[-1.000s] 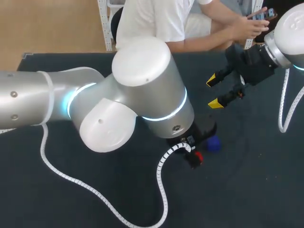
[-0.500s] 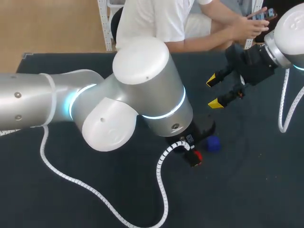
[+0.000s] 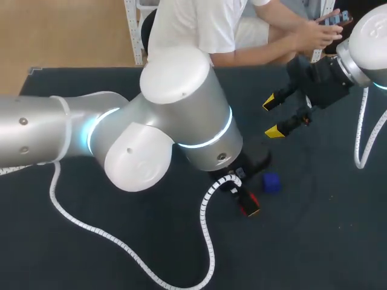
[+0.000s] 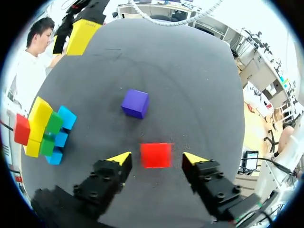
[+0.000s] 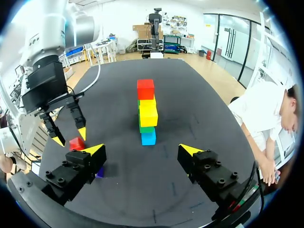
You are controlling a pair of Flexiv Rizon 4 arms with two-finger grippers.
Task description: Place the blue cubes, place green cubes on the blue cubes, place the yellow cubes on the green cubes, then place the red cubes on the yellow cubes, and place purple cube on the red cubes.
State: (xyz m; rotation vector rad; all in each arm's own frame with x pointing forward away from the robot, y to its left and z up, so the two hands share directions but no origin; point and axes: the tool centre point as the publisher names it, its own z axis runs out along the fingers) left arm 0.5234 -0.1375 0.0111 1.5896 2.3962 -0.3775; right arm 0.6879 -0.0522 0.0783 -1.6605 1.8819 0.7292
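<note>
The small red cube [image 4: 156, 155] sits on the dark table [image 4: 190, 71] between the left gripper's [image 4: 156, 159] wide-spread fingers, touched by neither. The purple cube [image 4: 135, 103] lies just ahead; the coloured cube stack [image 5: 147, 114] stands well apart. The right gripper [image 5: 140, 151] hangs wide open, holding nothing. The cube looks light, rigid and smooth, so pinch two opposite flat faces squarely at mid-height.

head camera looks down from behind; near wrist cameras face each other, sharing the cube stack [image 5: 147, 112].
</note>
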